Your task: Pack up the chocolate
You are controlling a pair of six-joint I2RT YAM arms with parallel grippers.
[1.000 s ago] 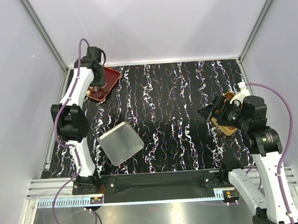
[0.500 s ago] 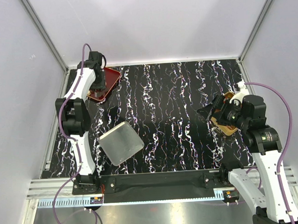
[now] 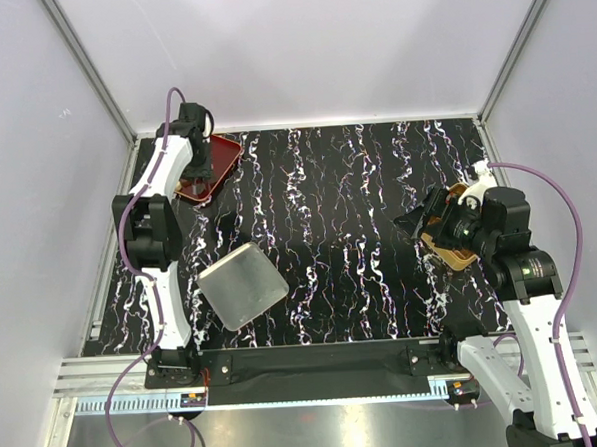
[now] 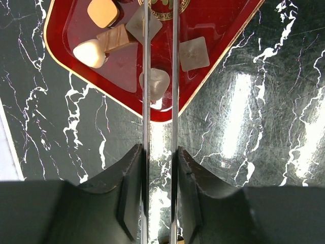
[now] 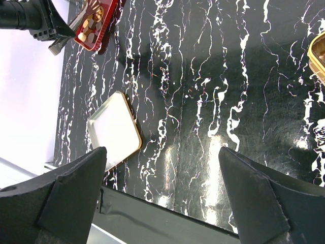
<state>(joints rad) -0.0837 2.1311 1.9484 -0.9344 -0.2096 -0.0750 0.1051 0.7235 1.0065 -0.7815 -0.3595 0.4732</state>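
Left hand (image 4: pixel 159 152) positioned over red tray (image 4: pixel 223 30), narrowly parted; cream chocolate (image 4: pixel 155 82) flanked by thin blades (image 4: pixel 144 112); grip cannot be told. Right hand (image 5: pixel 162 203) spread wide at lower frame, nothing held.

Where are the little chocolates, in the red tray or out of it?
In it. The left wrist view shows the chocolates lying inside the red tray, one between the metal tongs the left gripper holds.

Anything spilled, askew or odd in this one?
Nothing spilled: the chocolates in view sit inside the red tray. Only the silver square lid lies at a slant, far across from the gold box.
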